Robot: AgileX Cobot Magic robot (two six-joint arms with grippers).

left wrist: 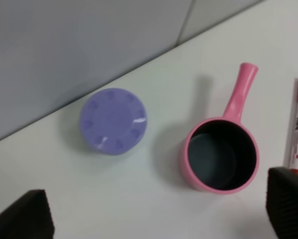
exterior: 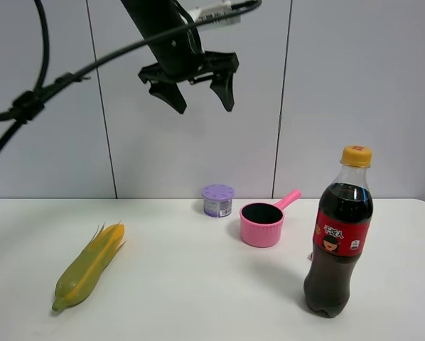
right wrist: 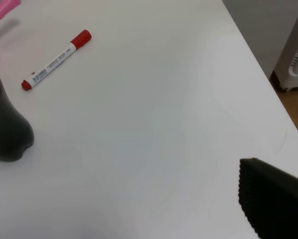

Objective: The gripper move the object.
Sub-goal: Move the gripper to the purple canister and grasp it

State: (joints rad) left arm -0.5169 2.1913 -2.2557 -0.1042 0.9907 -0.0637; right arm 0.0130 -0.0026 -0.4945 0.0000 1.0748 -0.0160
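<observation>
The tub [exterior: 218, 200] is lilac and dimpled, the cup [exterior: 261, 224] pink, the corn [exterior: 89, 266] yellow-green.

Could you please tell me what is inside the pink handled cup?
Nothing shows: from the left wrist camera the pink cup has a dark, bare inside down to its floor. From the high camera its near wall covers most of that floor.

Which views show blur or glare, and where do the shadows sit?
Exterior high: table objects sharp, left arm and its cable blurred, even light, faint shadow left of the cola bottle. Left wrist: slightly soft, white glare streaks on the lid of the purple tub, shadow beside the pink cup on the tub's side, left finger pads blurred. Right wrist: marker fairly crisp, right finger pad soft.
</observation>
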